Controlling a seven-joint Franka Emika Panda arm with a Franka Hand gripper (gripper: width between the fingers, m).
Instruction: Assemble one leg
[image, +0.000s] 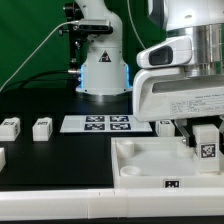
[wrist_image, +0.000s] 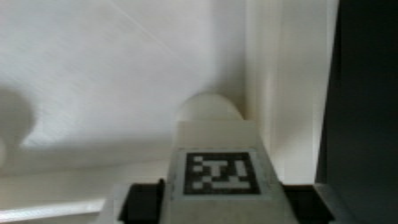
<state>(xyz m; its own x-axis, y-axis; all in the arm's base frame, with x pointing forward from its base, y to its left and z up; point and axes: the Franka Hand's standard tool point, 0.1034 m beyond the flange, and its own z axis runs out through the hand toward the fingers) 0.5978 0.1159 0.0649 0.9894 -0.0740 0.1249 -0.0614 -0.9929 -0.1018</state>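
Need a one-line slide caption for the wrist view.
Gripper holds a tagged white leg over the white tabletop.

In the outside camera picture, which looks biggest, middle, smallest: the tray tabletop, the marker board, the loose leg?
1. Tabletop, though it is nearest the camera.
2. Marker board.
3. Loose leg.

White leg (wrist_image: 217, 150), black-white tag; white tabletop (image: 150, 160); black table (image: 50, 165).

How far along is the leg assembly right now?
Done: one leg is picked up, clamped in the gripper. In hand: it sits upright over the tabletop, near a corner; whether it is seated cannot be told. Left: several spare legs wait on the table.
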